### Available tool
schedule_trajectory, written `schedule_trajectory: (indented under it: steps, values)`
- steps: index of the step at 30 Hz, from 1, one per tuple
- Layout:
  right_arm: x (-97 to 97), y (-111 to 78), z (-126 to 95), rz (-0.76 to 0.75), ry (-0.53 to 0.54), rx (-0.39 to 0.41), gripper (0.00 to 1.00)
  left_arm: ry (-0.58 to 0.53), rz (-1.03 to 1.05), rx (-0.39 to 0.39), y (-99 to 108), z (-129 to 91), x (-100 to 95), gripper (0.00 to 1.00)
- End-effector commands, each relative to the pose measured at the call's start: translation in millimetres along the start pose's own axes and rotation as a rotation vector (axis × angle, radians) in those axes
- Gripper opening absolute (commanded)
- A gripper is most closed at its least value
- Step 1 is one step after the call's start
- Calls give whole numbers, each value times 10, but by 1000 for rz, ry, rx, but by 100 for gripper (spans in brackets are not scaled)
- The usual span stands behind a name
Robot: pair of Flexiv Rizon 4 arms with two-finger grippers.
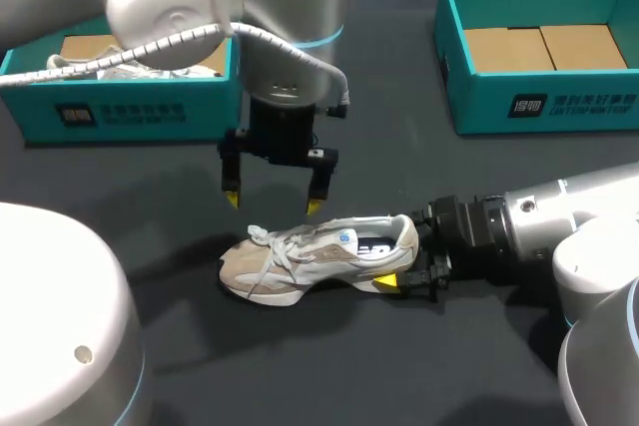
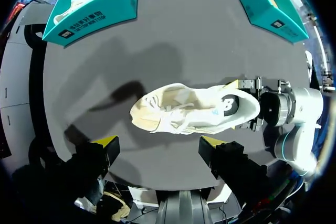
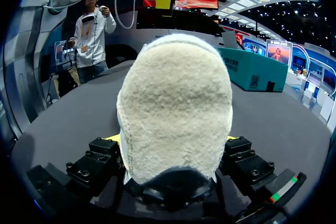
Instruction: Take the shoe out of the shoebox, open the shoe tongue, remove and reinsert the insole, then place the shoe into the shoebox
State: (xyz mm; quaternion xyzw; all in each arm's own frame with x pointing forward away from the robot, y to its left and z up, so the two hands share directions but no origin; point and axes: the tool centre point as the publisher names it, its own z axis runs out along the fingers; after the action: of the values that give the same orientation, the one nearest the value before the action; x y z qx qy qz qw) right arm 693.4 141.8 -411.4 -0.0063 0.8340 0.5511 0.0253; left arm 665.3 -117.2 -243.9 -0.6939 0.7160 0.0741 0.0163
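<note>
Centrally on dark table [image 1: 399, 77], shoe [image 1: 310, 256], heel gripped by right end effector [image 1: 404, 252]; left end effector [image 1: 273, 203] splayed above.

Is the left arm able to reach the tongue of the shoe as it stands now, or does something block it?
Probably yes. The left claw hangs open just above the laces of the shoe, with nothing between them. The right claw grips only the heel, clear of that spot.
</note>
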Motion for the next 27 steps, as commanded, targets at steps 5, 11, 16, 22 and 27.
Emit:
schedule_trajectory:
  steps: [5, 11, 16, 22, 27]
  values:
    - [7, 9, 0, 0, -1, 6, 0, -26, -14, -68, -25, 169, 374, 100]
    - [7, 9, 0, 0, -1, 6, 0, -16, -17, -60, -43, 210, 484, 100]
    - [7, 9, 0, 0, -1, 6, 0, -16, -17, -60, -43, 210, 484, 100]
    - [7, 9, 0, 0, -1, 6, 0, -34, -92, -94, -81, 341, 673, 100]
    - [7, 9, 0, 0, -1, 6, 0, -49, -140, -96, -73, 423, 762, 100]
